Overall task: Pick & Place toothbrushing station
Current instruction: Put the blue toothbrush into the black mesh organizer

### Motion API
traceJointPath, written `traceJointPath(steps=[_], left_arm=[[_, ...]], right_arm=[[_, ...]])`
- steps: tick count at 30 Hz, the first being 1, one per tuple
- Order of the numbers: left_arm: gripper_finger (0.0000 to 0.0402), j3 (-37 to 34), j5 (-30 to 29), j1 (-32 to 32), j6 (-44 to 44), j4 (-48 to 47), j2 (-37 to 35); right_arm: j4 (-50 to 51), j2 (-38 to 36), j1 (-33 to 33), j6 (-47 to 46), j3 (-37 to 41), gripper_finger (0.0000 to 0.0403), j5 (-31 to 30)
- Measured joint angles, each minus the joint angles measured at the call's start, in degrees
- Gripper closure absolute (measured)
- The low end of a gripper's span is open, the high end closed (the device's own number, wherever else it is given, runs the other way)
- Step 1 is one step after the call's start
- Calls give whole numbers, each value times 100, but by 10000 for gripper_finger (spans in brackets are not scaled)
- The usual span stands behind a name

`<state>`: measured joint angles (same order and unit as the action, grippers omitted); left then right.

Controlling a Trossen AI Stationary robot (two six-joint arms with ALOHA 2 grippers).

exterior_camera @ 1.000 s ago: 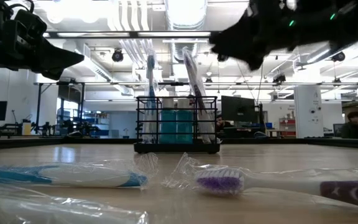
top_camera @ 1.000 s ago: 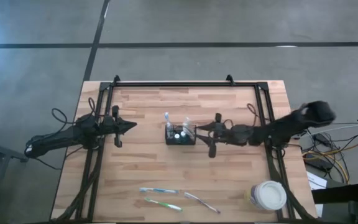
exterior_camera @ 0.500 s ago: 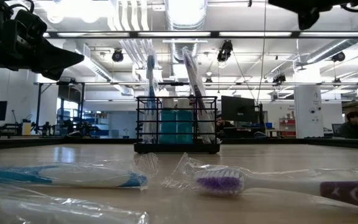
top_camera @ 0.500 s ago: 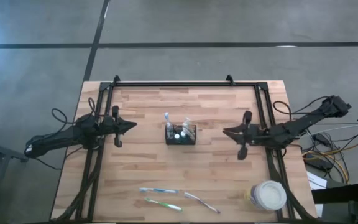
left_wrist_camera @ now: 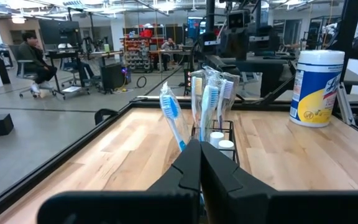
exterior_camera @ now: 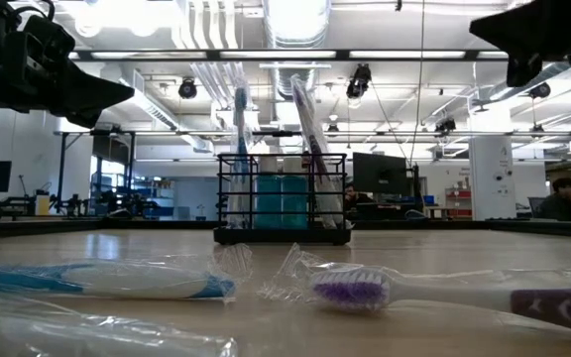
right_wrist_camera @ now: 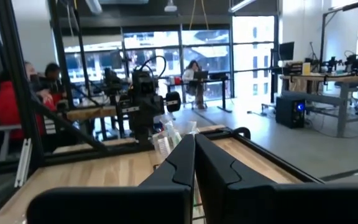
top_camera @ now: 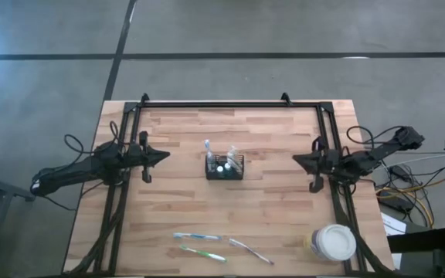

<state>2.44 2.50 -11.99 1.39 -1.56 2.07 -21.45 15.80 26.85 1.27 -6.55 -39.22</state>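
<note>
Pulled back from beside the wire-mesh caddy (top_camera: 224,167) to the bench's (top_camera: 276,208) right edge: right gripper (top_camera: 300,161), seen from above, now well apart from the caddy, fingers pressed together on nothing. Left gripper (top_camera: 163,156) parked as before on the caddy's other side, near but not touching, likewise closed and empty. Caddy upright mid-bench with four toothbrushes and two white-capped tubes in it; three more toothbrushes lying loose near the front edge, blue (top_camera: 197,236), green (top_camera: 203,252) and pink-white (top_camera: 251,251), and a large white-lidded cup (top_camera: 334,242) at the front right corner. Low view: caddy (exterior_camera: 284,198) standing between the arms, wrapped brushes in the foreground, the blue one (exterior_camera: 107,282) beside a purple-bristled one (exterior_camera: 444,295), right arm drawn off to the upper corner. Left wrist view: closed fingertips (left_wrist_camera: 201,163) aimed at the caddy (left_wrist_camera: 213,134), cup (left_wrist_camera: 317,87) beyond it. Right wrist view: closed fingers (right_wrist_camera: 194,158), caddy far off across the bench. Judged from this, a placement just finished and released; three brushes left to fetch, so probably a reach toward the front edge next.
</note>
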Motion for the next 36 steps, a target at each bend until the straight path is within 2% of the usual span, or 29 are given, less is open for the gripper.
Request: traceJointPath(steps=[7, 12, 17, 20, 24, 26, 29, 33, 36], left_arm=[[399, 0, 6, 0, 8, 4, 0], [399, 30, 210, 4, 279, -41, 0], [400, 696, 232, 24, 172, -693, 305], [400, 1176, 9, 79, 38, -790, 818], [400, 1996, -10, 367, -127, -807, 1835], [400, 2518, -63, 617, -271, -1109, 2482], [398, 3354, -207, 1101, -578, -2074, 3569], [370, 4306, -705, 1836, -1094, -3180, 4864], [333, 4726, -742, 2330, -1387, -3414, 5648]], right_arm=[[3, -775, 0, 77, 504, 394, 17], [370, -1135, 0, 77, 608, 394, 24], [475, -1274, 0, 124, 606, 394, 23], [468, -1276, 0, 178, 606, 394, 24], [474, -1268, 0, 183, 605, 394, 24], [470, -1268, 0, 182, 604, 394, 26], [473, -1268, 0, 178, 604, 394, 37], [476, -1267, 0, 177, 604, 394, 135], [475, -1267, 0, 173, 604, 394, 308]])
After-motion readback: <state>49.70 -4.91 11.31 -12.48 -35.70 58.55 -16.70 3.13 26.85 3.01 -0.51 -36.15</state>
